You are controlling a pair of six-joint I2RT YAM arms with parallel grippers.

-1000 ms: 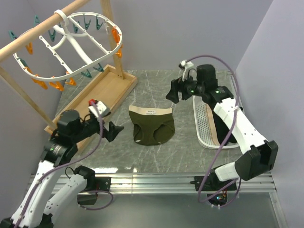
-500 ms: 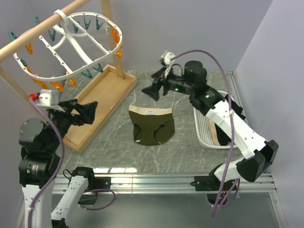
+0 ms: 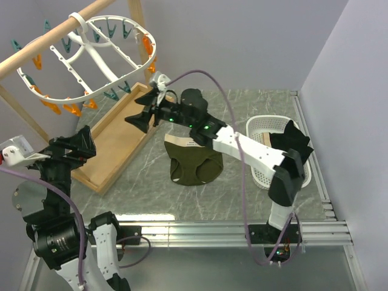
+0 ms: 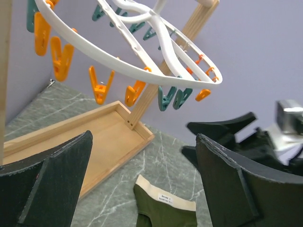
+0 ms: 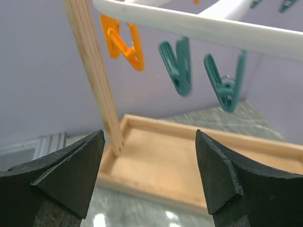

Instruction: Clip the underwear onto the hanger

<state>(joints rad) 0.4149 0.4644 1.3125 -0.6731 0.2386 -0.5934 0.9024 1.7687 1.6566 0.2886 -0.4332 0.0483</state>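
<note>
Olive underwear [image 3: 194, 170]: top and left-wrist views

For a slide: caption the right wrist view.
Open right jaws frame teal and orange clothespins on the white plastic hanger, above a wooden tray.

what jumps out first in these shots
The white hanger with teal and orange pegs hangs from a wooden pole at the back left. The olive underwear lies flat on the table, untouched. The right gripper reaches across, open, close to the pegs.
</note>
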